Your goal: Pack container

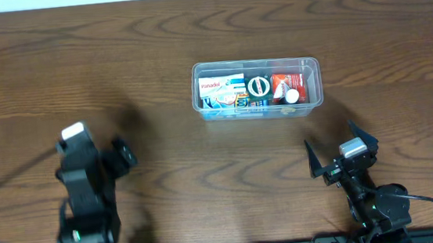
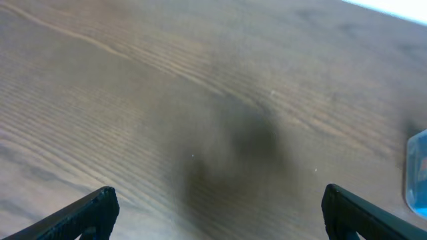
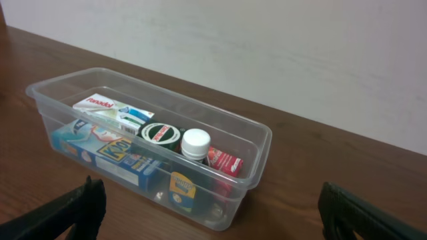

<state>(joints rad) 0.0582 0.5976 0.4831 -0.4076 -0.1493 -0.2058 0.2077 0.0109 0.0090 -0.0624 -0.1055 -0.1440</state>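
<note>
The container (image 1: 313,66) is a clear plastic tub at the table's middle back. It holds a white Panadol box (image 1: 221,84), a round green-and-white tin (image 1: 259,87), a red pack (image 1: 282,81) and a white-capped bottle (image 1: 292,96). The right wrist view shows the container (image 3: 261,143) with the same items and a blue box (image 3: 123,159). My left gripper (image 1: 121,156) is open and empty at the front left, over bare wood (image 2: 213,213). My right gripper (image 1: 342,151) is open and empty in front of the tub's right end (image 3: 210,220).
The table is dark brown wood (image 1: 78,63). A pale wall (image 3: 267,40) rises behind the table's far edge. The tub's corner (image 2: 417,173) shows at the right edge of the left wrist view.
</note>
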